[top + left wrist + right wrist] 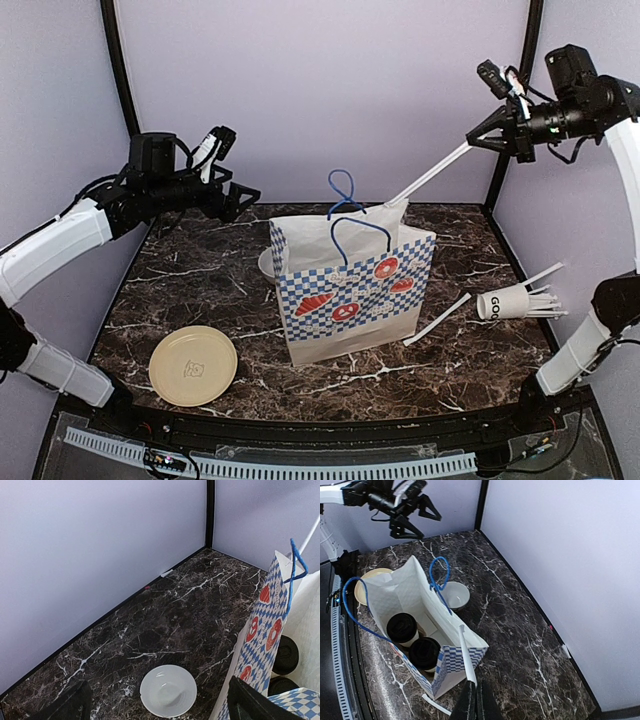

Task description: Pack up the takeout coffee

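Note:
Two takeout coffee cups with black lids [402, 628] [425, 652] stand upright inside the blue-checked paper bag [350, 300] at mid-table; their lids [286, 655] also peek out in the left wrist view. High at the back right, my right gripper [470, 143] [479, 682] is shut on one end of a long white stick [430, 175] [467, 655], whose far end reaches over the bag's open mouth. My left gripper [245, 200] [159, 695] hangs open and empty at the back left, above a low white bowl [168, 690].
A white cup lying on its side with several white sticks [510, 303] is at the right. One loose stick [437, 320] lies beside the bag. A pale yellow plate [193, 366] sits at the front left. The bowl [265, 262] sits behind the bag's left corner.

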{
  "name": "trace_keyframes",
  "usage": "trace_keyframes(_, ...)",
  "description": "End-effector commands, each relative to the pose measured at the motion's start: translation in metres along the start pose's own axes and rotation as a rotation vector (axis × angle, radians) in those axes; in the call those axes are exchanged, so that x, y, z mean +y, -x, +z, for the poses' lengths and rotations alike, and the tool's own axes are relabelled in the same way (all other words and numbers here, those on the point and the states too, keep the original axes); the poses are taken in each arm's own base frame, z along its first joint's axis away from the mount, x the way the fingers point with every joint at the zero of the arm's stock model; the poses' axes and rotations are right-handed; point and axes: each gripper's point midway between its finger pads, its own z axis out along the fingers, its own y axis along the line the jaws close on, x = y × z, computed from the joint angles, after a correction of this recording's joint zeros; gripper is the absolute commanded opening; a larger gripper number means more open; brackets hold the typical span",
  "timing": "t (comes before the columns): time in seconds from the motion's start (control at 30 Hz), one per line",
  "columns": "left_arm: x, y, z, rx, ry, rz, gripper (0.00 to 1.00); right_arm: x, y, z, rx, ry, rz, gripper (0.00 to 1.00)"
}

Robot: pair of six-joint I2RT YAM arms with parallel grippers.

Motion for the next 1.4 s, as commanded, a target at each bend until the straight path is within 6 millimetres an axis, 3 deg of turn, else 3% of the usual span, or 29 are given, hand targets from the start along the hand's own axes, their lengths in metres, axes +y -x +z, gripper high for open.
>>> trace_keyframes(0.0, 0.011, -0.011, 0.008, 0.028, 0.041, 0.012, 0.96, 0.027, 0.024, 0.0, -0.041, 0.034, -0.078, 0.0)
trace_keyframes(0.1, 0.012, -0.013, 0.01, 0.035, 0.044, 0.01, 0.97, 0.037, 0.029, -0.004, -0.046, 0.026, -0.094, 0.0)
trace_keyframes(0.2, 0.015, -0.015, 0.012, 0.04, 0.046, 0.008, 0.96, 0.047, 0.02, 0.003, -0.001, 0.028, -0.118, 0.0)
trace_keyframes(0.37, 0.014, -0.016, 0.012, 0.044, 0.037, 0.002, 0.96, 0.057, -0.011, 0.046, 0.146, 0.086, -0.139, 0.0)
trace_keyframes(0.47, 0.014, -0.017, 0.011, 0.044, 0.033, 0.003, 0.96, 0.069, -0.019, 0.074, 0.205, 0.151, -0.171, 0.0)
trace_keyframes(0.5, 0.014, -0.017, 0.01, 0.043, 0.034, 0.003, 0.96, 0.074, -0.019, 0.082, 0.217, 0.17, -0.189, 0.02)
trace_keyframes(0.53, 0.014, -0.017, 0.01, 0.042, 0.036, 0.004, 0.96, 0.075, -0.02, 0.089, 0.232, 0.178, -0.199, 0.14)
trace_keyframes(0.57, 0.014, -0.017, 0.01, 0.041, 0.036, 0.004, 0.96, 0.074, -0.017, 0.094, 0.235, 0.176, -0.204, 0.28)
trace_keyframes(0.6, 0.014, -0.017, 0.009, 0.042, 0.038, 0.005, 0.96, 0.07, -0.016, 0.096, 0.24, 0.165, -0.207, 0.34)
trace_keyframes(0.7, 0.014, -0.015, 0.006, 0.036, 0.041, 0.008, 0.96, 0.044, -0.016, 0.089, 0.247, 0.084, -0.206, 0.45)
trace_keyframes(0.8, 0.013, -0.013, 0.003, 0.028, 0.043, 0.012, 0.97, 0.011, -0.027, 0.069, 0.223, 0.019, -0.137, 0.49)
trace_keyframes(0.87, 0.013, -0.011, 0.002, 0.024, 0.043, 0.013, 0.97, -0.011, -0.05, 0.059, 0.242, -0.032, -0.07, 0.49)
trace_keyframes(1.0, 0.013, -0.008, -0.001, 0.019, 0.046, 0.017, 0.97, -0.034, -0.112, 0.05, 0.32, -0.144, 0.031, 0.48)
trace_keyframes(1.17, 0.011, 0.004, -0.011, -0.019, 0.043, 0.017, 0.96, -0.05, -0.192, 0.036, 0.367, -0.273, 0.284, 0.46)
trace_keyframes(1.27, 0.012, 0.007, -0.014, -0.03, 0.051, 0.026, 0.96, -0.062, -0.237, 0.012, 0.391, -0.375, 0.46, 0.47)
trace_keyframes(1.37, 0.01, 0.006, -0.014, -0.026, 0.042, 0.025, 0.96, -0.059, -0.282, -0.004, 0.43, -0.403, 0.592, 0.47)
